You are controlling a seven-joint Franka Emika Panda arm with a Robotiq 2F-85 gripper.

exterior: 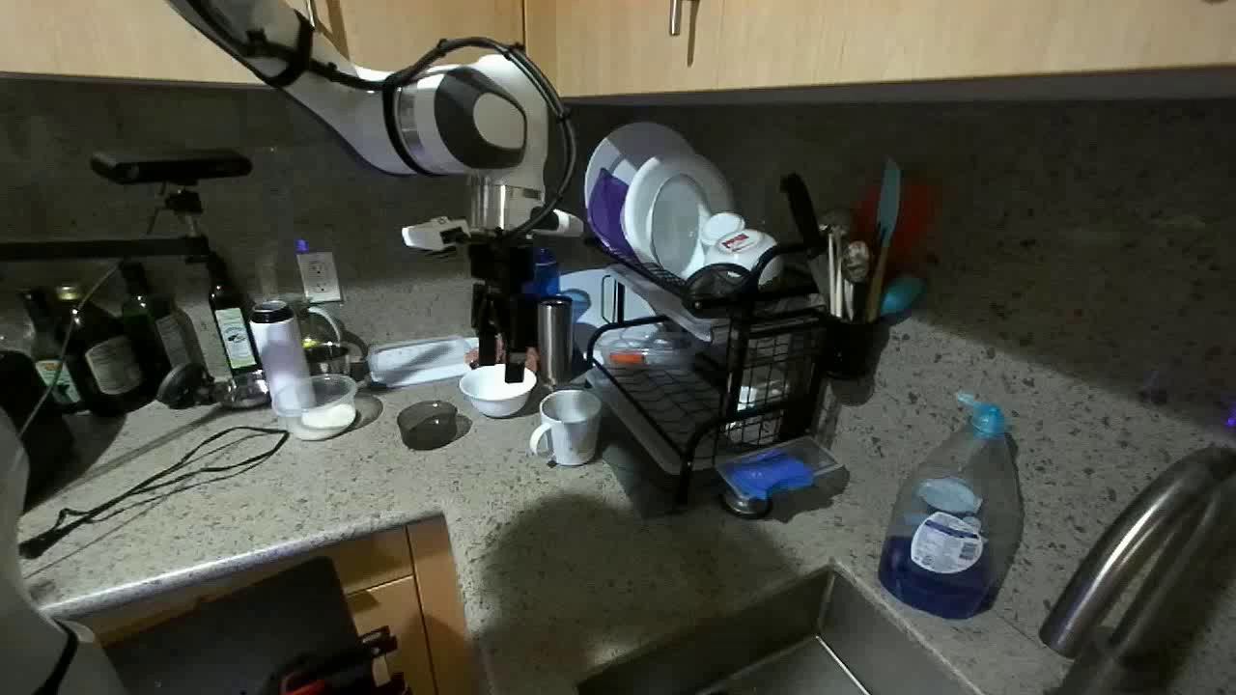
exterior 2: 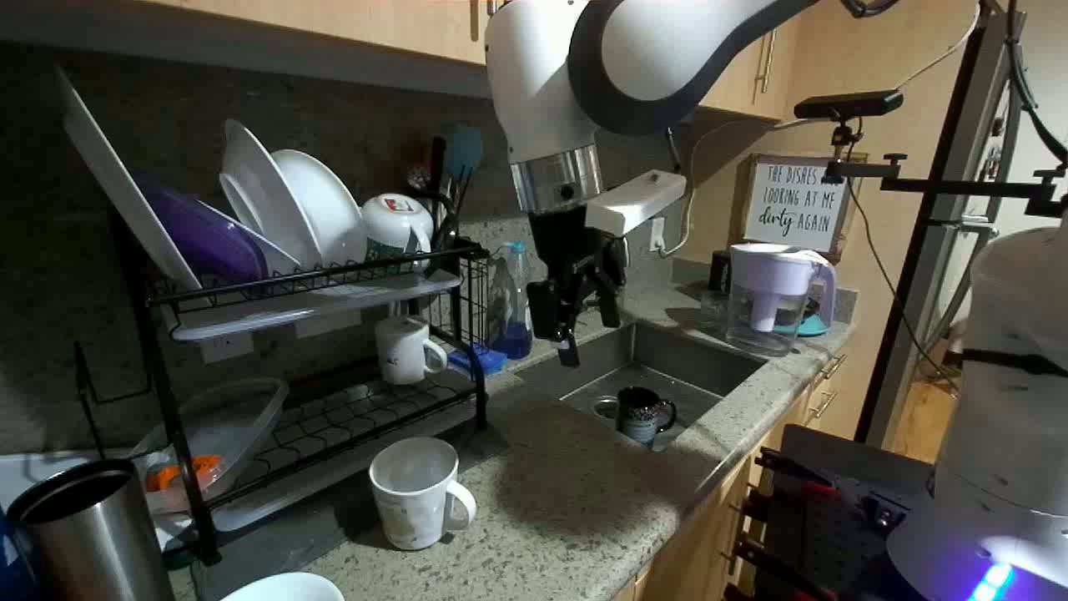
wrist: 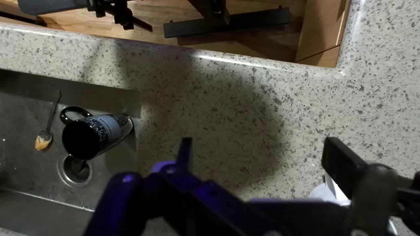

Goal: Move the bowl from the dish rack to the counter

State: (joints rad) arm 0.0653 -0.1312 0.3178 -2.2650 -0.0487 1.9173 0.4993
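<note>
The bowl, white and round with a wide rim, leans on edge among plates on the upper tier of the black dish rack [exterior: 739,372]. The bowl shows in both exterior views [exterior: 639,212] [exterior 2: 325,204]. The rack also shows in an exterior view [exterior 2: 317,275]. My gripper [exterior 2: 577,338] is open and empty, pointing down above the speckled counter [wrist: 229,98] between rack and sink, apart from the bowl. It also shows in an exterior view [exterior: 501,372] and in the wrist view [wrist: 259,141], its fingers spread wide with bare counter between. The bowl is out of the wrist view.
A white mug [exterior: 570,425] and a smaller white bowl [exterior: 497,396] stand on the counter near the rack. A sink [exterior 2: 709,376] holds a black mug [wrist: 87,137]. A soap bottle [exterior: 951,541] stands by it. White mugs [exterior 2: 396,225] sit beside the bowl. Cabinets [exterior: 869,39] hang above.
</note>
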